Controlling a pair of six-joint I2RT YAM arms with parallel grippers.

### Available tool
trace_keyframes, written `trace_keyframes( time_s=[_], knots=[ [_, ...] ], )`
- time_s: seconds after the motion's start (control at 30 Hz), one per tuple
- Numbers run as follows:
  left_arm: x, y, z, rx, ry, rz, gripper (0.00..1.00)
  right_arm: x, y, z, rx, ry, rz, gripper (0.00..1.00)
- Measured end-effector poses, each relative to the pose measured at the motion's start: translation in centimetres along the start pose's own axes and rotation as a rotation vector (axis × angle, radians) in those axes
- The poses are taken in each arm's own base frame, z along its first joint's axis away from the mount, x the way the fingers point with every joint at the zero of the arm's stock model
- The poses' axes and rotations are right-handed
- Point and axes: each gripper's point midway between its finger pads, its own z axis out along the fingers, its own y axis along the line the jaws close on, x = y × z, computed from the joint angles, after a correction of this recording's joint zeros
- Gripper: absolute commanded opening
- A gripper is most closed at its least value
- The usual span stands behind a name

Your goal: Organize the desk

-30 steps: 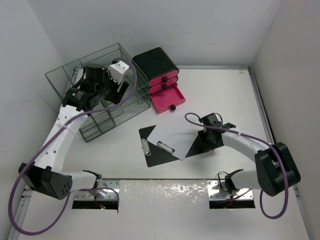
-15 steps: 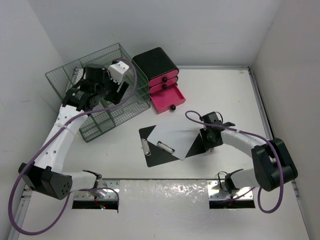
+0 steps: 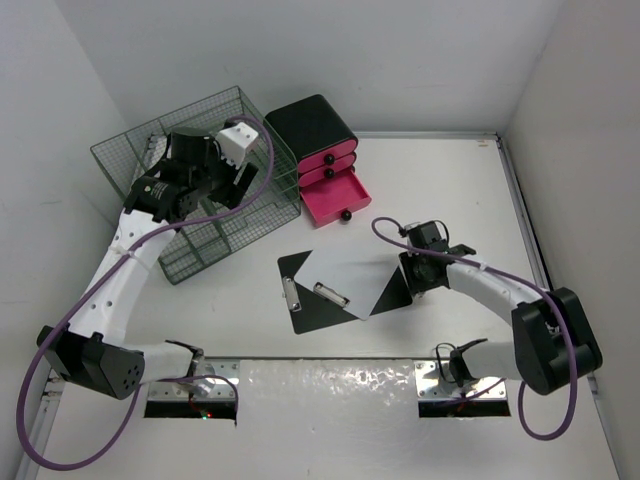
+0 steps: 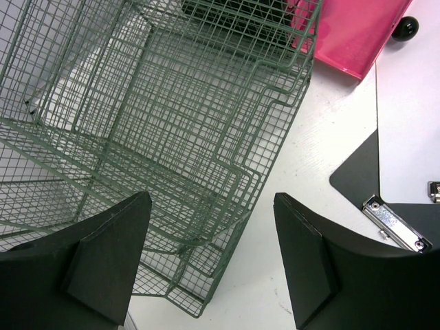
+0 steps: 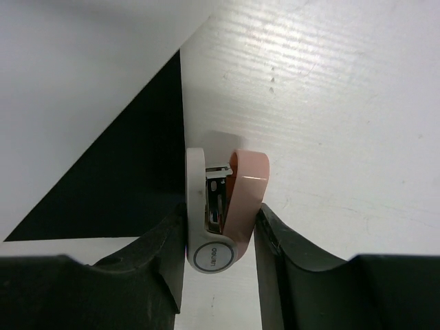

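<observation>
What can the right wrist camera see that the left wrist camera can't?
Only the right wrist view shows a white-and-pink stapler within the right end effector. Only the left wrist view shows a green wire-mesh rack, a pink drawer with a black knob, and a metal clip. Both show the black clipboard, white clipboard and matte-white desk.

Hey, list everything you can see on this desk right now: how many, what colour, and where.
desk: one, white, under everything.
wire rack: one, green, far left corner.
drawer box: one, black with pink drawers, beside the wire rack, bottom drawer open.
clipboard: one, black, near middle.
second clipboard: one, white, on the black one.
stapler: one, pink and white, at the clipboard's right edge.
left gripper: one, black, open, above the wire rack.
right gripper: one, black, closed on the stapler.
</observation>
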Motion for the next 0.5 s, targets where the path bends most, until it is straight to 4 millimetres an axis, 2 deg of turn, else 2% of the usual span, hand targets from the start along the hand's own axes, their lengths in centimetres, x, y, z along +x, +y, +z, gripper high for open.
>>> trace_keyframes(
  time_s=[0.13, 0.27, 0.33, 0.5],
  knots=[
    [0.0, 0.1, 0.0, -0.004, 0.002, 0.0, 0.7, -1.7, -0.1, -0.8, -0.001, -0.058, 0.0, 0.0],
    [0.1, 0.1, 0.1, -0.008, 0.007, 0.001, 0.7, -5.3, 0.6, -1.7, -0.04, -0.164, 0.007, 0.0],
    [0.2, 0.2, 0.1, -0.01, 0.01, 0.003, 0.7, -8.1, 1.4, -2.1, -0.078, -0.218, 0.012, 0.0],
    [0.3, 0.3, 0.2, -0.016, 0.016, 0.004, 0.7, -19.3, 4.1, -2.3, -0.181, -0.408, 0.006, 0.0]
  ],
)
